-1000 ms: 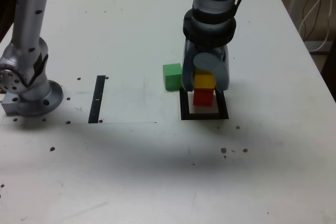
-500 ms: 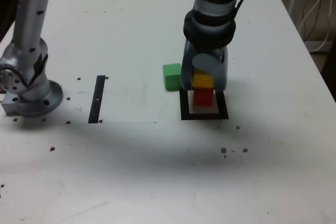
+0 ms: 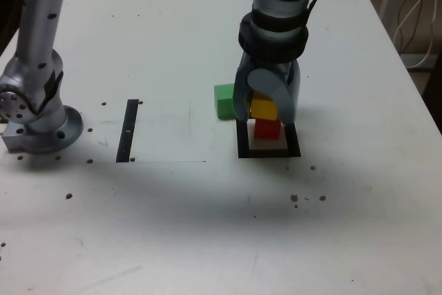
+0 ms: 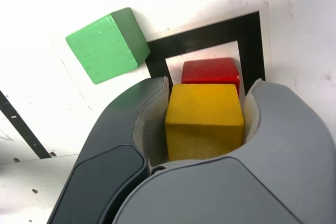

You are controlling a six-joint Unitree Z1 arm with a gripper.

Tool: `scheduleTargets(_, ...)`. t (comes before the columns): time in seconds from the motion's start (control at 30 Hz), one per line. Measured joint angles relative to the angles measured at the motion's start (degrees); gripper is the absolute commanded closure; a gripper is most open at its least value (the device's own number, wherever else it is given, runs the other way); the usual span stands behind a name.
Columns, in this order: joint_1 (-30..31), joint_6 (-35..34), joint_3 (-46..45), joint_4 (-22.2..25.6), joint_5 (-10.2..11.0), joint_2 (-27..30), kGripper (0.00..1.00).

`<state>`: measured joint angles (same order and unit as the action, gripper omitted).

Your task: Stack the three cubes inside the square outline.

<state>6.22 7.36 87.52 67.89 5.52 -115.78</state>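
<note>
My gripper [image 3: 266,111] is open around the yellow cube [image 3: 263,108], pointing down over the square outline [image 3: 269,152]. In the wrist view the yellow cube [image 4: 205,119] sits between both pads of the gripper [image 4: 207,90] with room to spare. The red cube [image 3: 267,130] sits inside the outline directly beneath the yellow one; whether they touch, I cannot tell. The wrist view shows the red cube [image 4: 210,71] inside the black frame [image 4: 199,38]. The green cube [image 3: 224,100] rests on the table just outside the outline's far corner, at the exterior view's left, and appears in the wrist view as the green cube [image 4: 105,48].
A straight black strip [image 3: 128,130] lies at the exterior view's left, near the arm's base [image 3: 38,119]. Small dark specks dot the white table. Cables [image 3: 414,12] hang beyond the table's edge at the exterior view's right.
The gripper with the yellow cube has shifted slightly toward the exterior view's left and turned a little above the red cube. The green and red cubes have not moved.
</note>
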Motion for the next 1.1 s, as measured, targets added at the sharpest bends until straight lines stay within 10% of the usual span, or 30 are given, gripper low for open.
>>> scheduleTargets(0.37, 0.00, 1.18, 0.01, -0.28, -1.59, 0.00, 0.01)
scheduleTargets(1.1, -2.32, 0.99, -1.57, 13.64, 2.90, 17.50, 0.01)
